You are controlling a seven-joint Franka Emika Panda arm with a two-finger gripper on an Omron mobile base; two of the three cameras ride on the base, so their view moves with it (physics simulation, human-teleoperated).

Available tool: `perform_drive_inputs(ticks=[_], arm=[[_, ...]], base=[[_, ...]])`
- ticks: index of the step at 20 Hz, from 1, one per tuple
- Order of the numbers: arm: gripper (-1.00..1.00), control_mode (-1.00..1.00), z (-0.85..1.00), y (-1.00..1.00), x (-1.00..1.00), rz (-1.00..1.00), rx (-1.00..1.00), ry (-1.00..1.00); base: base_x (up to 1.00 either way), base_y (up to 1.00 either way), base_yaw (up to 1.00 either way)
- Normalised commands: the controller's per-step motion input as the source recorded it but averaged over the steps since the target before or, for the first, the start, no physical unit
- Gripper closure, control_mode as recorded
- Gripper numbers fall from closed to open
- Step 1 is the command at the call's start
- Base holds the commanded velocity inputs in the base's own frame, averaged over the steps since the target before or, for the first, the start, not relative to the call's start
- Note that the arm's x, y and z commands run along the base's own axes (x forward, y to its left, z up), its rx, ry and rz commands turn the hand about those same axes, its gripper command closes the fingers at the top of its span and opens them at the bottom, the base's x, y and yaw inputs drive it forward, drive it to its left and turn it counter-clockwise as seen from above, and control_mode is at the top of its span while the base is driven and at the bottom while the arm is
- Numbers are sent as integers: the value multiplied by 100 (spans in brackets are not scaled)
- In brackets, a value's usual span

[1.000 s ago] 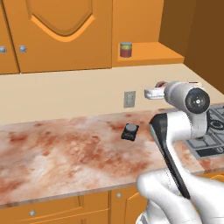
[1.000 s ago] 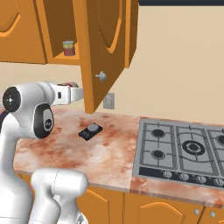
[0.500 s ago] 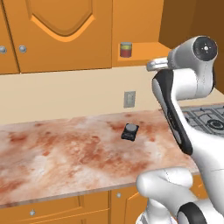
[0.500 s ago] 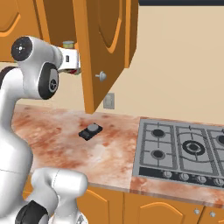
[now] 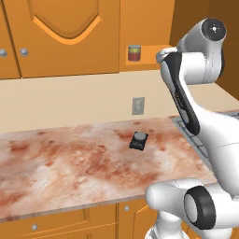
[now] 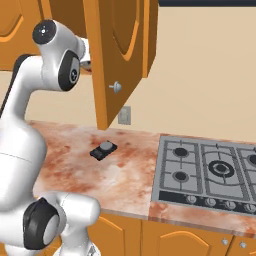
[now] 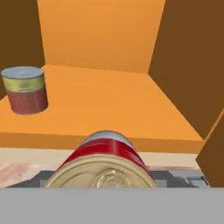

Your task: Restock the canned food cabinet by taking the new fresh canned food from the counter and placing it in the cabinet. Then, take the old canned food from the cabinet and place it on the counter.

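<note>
Counter (image 5: 70, 163): reddish-brown and cream marbled stone running the width of both base views, under the beige wall.
Cabinet (image 7: 109, 100): open orange niche with a flat orange ledge and dark brown side walls. In the left base view it sits high, right of the closed panelled doors (image 5: 65, 37) with round silver knobs.
Arm (image 5: 186, 93): white Franka, raised, with its hand up at the level of the niche.
Open door (image 6: 120, 50): orange, swung out with its silver knob facing the room. In the right base view it stands in front of the arm's hand.
Gas hob (image 6: 210, 170): grey, set into the counter to the right, four burners in sight.
Gripper (image 5: 162, 55): at the mouth of the niche. The fingers themselves are hidden, but the can hangs in the air right before the hand camera, so it is gripped.
New fresh canned food (image 7: 105, 157): red band, lying along the hand with its gold end toward the camera and its silver-grey end away. It is just outside the ledge's front edge, off the counter.
Old canned food (image 7: 26, 89): upright on the ledge's left part in the hand view, near the left wall, well apart from the held can.
Black device (image 5: 138, 140): small, with a grey round top, lying on the counter below the niche.
Wall outlet (image 5: 138, 106): pale plate on the wall just above that device.
</note>
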Motion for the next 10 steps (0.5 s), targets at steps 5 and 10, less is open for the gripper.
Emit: perform_drive_inputs(ticks=[5, 10], arm=[[100, -100, 0, -22, 99, 0, 0, 0], [100, -100, 0, -25, 88, 0, 0, -1]], base=[[0, 0, 0], [0, 0, 0]])
